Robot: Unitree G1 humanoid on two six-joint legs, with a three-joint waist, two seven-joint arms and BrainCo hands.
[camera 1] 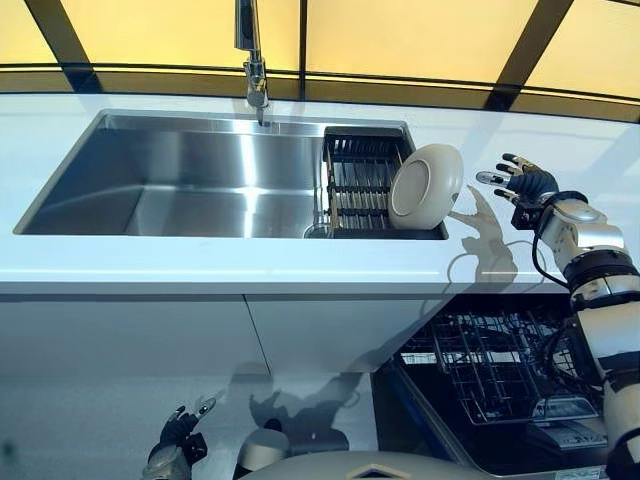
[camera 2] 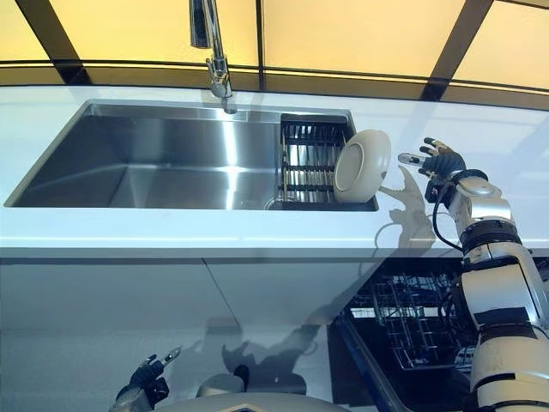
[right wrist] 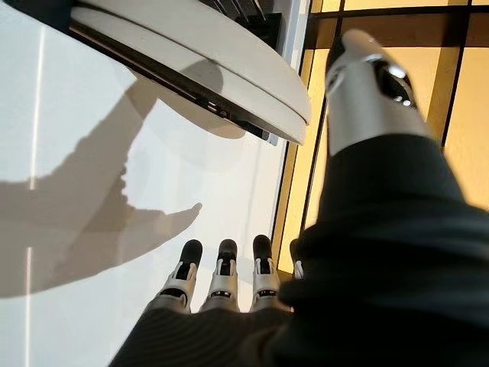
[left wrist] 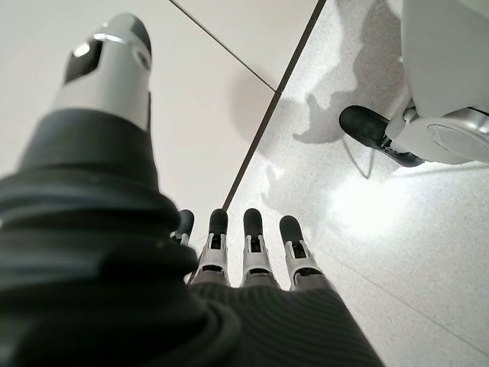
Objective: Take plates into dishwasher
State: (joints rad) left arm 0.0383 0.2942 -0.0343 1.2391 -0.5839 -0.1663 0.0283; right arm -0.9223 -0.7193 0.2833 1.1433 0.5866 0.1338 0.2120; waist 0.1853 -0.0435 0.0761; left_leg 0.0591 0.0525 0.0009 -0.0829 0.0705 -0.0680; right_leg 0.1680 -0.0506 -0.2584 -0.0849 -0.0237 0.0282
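Note:
A cream plate stands on edge in the black dish rack at the right end of the steel sink. It also shows in the right wrist view. My right hand hovers open over the white counter just right of the plate, a short gap from its rim, holding nothing. Its fingers are straight. My left hand hangs low by the floor, open and empty, fingers straight. The open dishwasher with its wire rack sits below the counter at the right.
A tap stands behind the sink. White counter runs along the front over white cabinet doors. A window with dark frames lies behind the counter.

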